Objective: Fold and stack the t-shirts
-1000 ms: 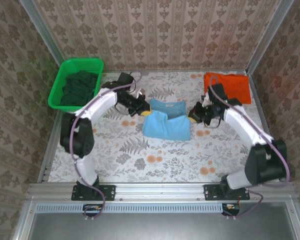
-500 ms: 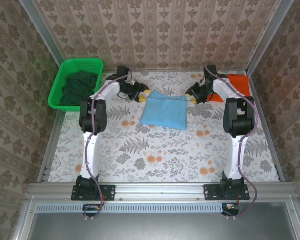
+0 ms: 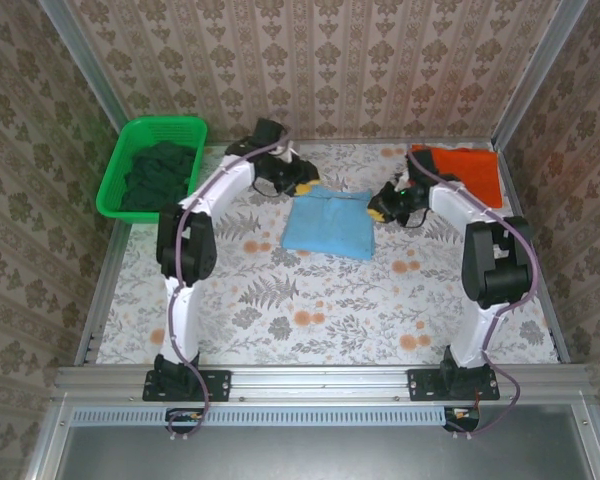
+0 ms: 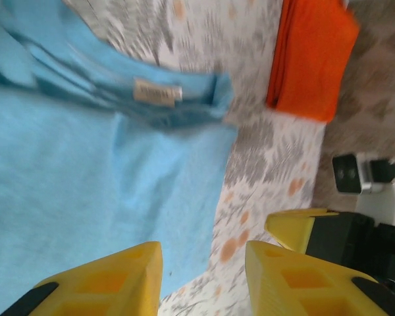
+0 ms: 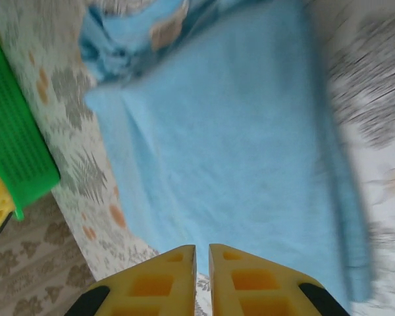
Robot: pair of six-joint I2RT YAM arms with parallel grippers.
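Soft blue t-shirt [image 3: 327, 222], limp: I'd pinch its corners. My left jaws stand narrowly apart, right jaws closed, empty.

Top cam bright & even w/ soft shadows; both wrist cams motion-blurred, esp. at edges.
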